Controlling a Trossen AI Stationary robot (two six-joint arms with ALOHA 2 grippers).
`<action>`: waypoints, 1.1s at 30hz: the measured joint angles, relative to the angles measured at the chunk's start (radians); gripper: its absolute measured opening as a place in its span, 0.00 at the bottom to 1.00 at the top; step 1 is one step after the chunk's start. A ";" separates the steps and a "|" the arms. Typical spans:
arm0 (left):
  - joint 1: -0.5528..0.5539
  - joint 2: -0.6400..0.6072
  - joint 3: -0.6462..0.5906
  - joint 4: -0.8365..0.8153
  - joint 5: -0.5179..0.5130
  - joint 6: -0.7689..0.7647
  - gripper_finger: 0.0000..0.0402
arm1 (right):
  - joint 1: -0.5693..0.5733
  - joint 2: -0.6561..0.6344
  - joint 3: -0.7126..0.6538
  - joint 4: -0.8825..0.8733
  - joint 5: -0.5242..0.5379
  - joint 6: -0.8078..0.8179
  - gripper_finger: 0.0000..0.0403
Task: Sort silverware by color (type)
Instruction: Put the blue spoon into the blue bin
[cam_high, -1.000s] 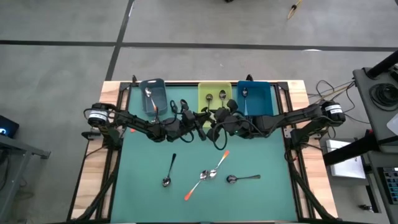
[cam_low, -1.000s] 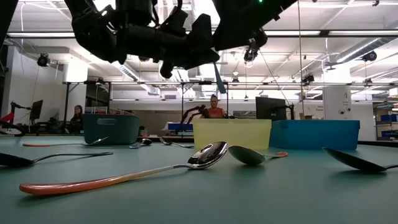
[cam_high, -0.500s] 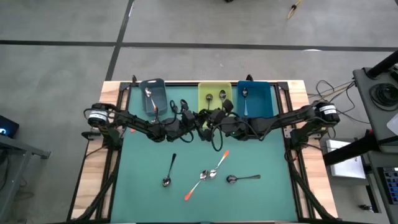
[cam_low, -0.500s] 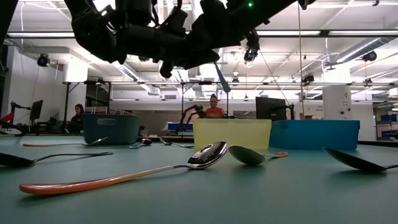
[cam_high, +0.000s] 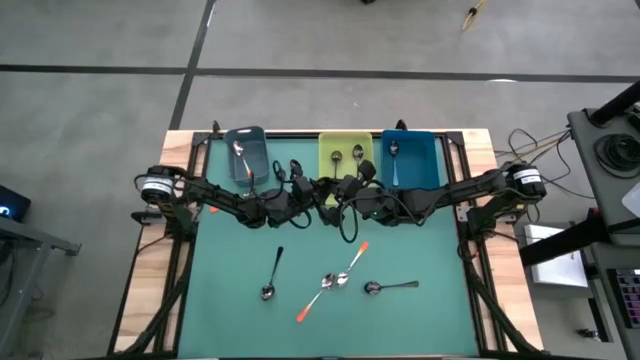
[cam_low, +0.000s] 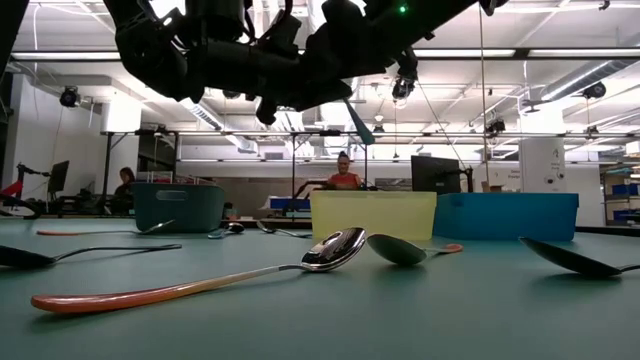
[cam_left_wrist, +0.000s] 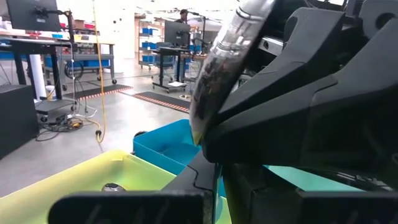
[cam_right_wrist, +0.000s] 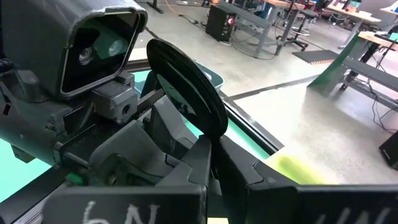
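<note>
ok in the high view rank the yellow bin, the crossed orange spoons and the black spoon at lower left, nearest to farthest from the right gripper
From the right gripper:
1. Yellow bin, just behind it at the mat's far edge.
2. Crossed orange spoons, mid-mat, toward the front.
3. Black spoon, front left. Close to 2, so that order is uncertain.

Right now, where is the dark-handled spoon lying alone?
In the high view the dark-handled spoon lies on the green mat's left half, left of the two crossed orange-handled spoons.
</note>
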 joint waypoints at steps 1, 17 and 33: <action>0.000 0.000 -0.001 0.000 0.000 0.000 0.00 | 0.000 0.000 0.000 0.000 -0.001 0.002 0.02; -0.003 0.000 -0.018 -0.018 0.012 -0.016 0.11 | -0.017 -0.068 0.000 -0.088 0.007 0.064 0.02; -0.008 -0.153 -0.072 -0.089 0.013 0.094 0.32 | -0.346 -0.280 0.008 -0.671 -0.170 0.398 0.02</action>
